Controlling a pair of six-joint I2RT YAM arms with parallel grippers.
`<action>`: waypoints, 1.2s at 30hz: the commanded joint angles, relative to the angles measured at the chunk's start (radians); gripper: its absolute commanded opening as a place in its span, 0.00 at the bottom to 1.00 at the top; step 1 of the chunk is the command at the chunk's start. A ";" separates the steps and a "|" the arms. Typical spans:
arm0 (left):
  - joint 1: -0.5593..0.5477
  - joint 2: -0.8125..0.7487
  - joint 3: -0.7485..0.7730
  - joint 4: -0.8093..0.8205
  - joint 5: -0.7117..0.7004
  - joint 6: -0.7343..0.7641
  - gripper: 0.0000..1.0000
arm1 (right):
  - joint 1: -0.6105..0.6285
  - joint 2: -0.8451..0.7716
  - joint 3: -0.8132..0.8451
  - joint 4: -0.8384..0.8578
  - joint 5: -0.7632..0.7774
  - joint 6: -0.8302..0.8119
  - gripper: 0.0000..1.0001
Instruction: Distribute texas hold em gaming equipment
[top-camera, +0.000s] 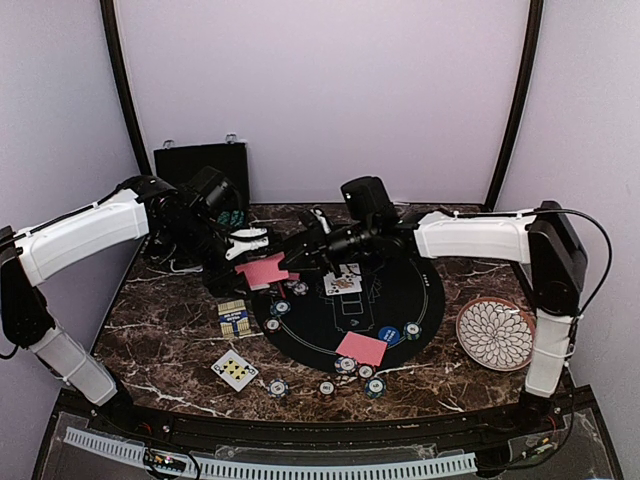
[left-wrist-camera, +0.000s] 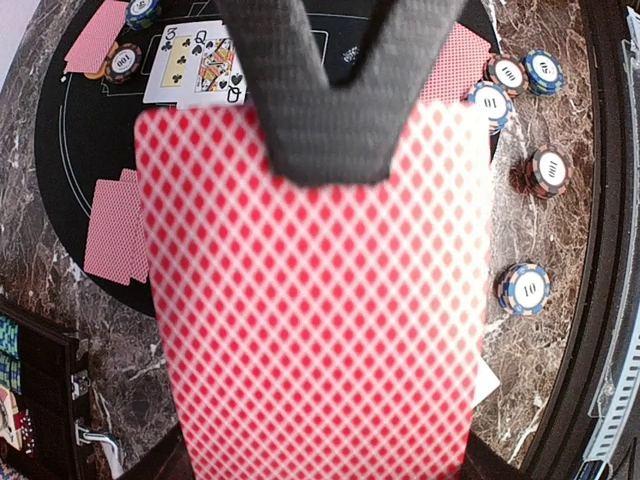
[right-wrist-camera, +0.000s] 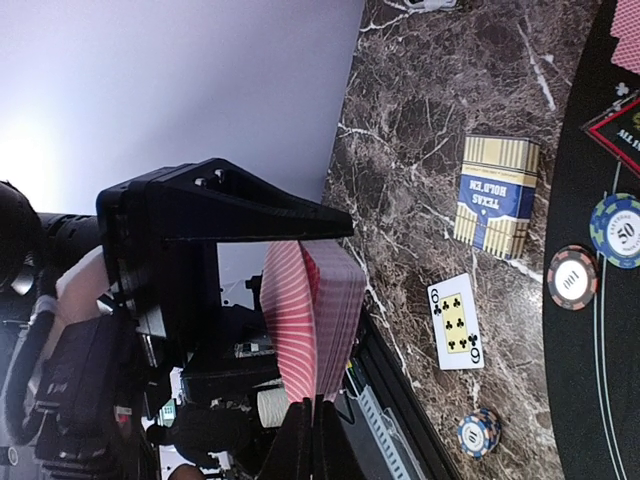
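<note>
Both clamp one deck (left-wrist-camera: 310, 330): my left gripper (left-wrist-camera: 330, 150) presents it, my right gripper (right-wrist-camera: 308, 440) pinches its edge for dealing.

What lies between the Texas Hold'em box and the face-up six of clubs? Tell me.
Nothing: bare marble between box and six of clubs, right wrist view.

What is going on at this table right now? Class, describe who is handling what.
The left gripper is clamped on a deck of red-backed cards, held up off the table. The right gripper is pinched shut on that deck's edge, apparently to draw a card off. Some face-down cards, face-up cards and chips already lie on and around the black mat.
</note>
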 joint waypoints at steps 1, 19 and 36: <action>0.004 -0.022 -0.005 0.002 -0.016 0.005 0.00 | -0.046 -0.089 -0.022 -0.116 0.028 -0.081 0.00; 0.006 -0.032 -0.012 -0.001 -0.025 0.006 0.00 | -0.121 -0.106 0.128 -0.997 0.973 -0.497 0.00; 0.004 -0.027 -0.008 -0.004 -0.025 0.000 0.00 | -0.001 0.284 0.550 -1.331 1.488 -0.411 0.00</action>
